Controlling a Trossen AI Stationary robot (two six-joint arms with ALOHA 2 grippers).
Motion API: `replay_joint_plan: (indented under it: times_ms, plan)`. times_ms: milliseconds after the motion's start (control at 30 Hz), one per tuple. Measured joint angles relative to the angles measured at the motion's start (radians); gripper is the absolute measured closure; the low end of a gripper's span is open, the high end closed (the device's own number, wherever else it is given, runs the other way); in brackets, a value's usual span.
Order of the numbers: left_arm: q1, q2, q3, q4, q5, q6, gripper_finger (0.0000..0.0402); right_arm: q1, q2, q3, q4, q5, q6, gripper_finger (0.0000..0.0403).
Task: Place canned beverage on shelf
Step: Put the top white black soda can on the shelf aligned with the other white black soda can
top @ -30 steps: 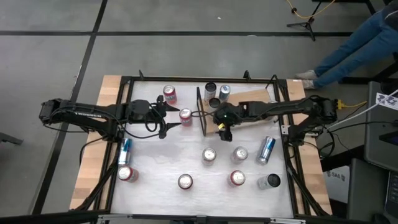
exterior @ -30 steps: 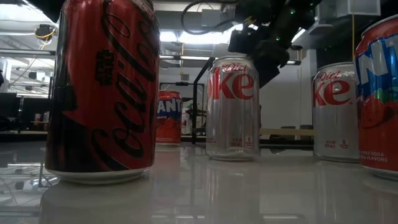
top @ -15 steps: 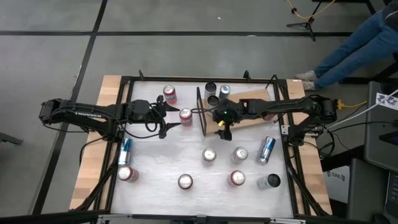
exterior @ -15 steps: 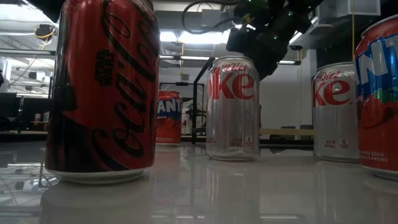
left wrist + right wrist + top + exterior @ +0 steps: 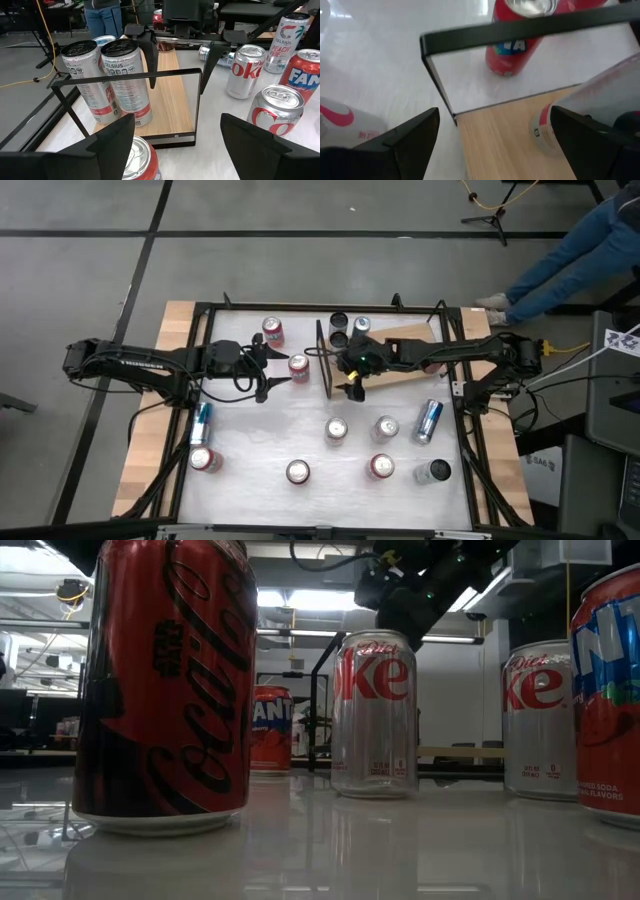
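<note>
1. The shelf [image 5: 392, 352], a light wood board with a black frame [image 5: 323, 358] upright at its near end, lies on the white table [image 5: 270, 440] at about 1 o'clock from the table's centre.
2. Two Celsius cans [image 5: 341, 330] already stand on the board's far edge by the frame; in the left wrist view they stand upright and touching, just behind the frame. Packing them to one side probably leaves the rest of the board for more cans.
3. The right gripper [image 5: 352, 378] hangs above the frame end of the board, fingers spread wide, nothing between them. Its wrist view looks down on bare wood, the frame corner and a red can beyond.
4. The left gripper [image 5: 272, 368] waits at 9 o'clock of the frame, fingers well apart and empty. It points at a red can [image 5: 299, 365] that stands just beside the frame on the table side.
5. Judgement: that red can looks the likeliest next pick, since it sits right in front of the left fingers.
6. Other cans stand or lie loose from 4 to 8 o'clock, well apart from the shelf.
</note>
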Motion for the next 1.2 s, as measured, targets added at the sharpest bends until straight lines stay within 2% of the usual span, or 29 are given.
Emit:
replay_joint_plan:
  times_ms: [233, 400, 500, 700, 900, 1200]
  plan:
    - [0.0, 0.0, 0.0, 0.0, 0.0, 0.0, 0.0115, 0.0, 0.0, 0.0, 0.004, -0.008, 0.006, 0.0033]
    - [0.0, 0.0, 0.0, 0.001, 0.0, -0.001, 0.0115, 0.0, -0.013, 0.0, -0.035, -0.084, 0.009, 0.0033]
    - [0.0, 0.004, -0.002, 0.041, 0.0, -0.002, 0.0115, 0.0, -0.057, 0.001, -0.096, -0.094, 0.008, 0.0033]
    - [0.001, 0.057, -0.001, 0.252, -0.004, -0.004, 0.0115, 0.0, -0.165, 0.002, -0.184, -0.001, 0.008, 0.0033]
    - [0.008, 0.168, -0.001, 0.428, -0.021, -0.02, 0.012, 0.0, -0.186, 0.002, -0.186, 0.153, 0.002, 0.0033]
    - [0.054, 0.377, 0.131, 0.444, -0.019, -0.049, 0.0188, -0.001, -0.177, 0.002, -0.183, 0.175, -0.021, 0.0033]
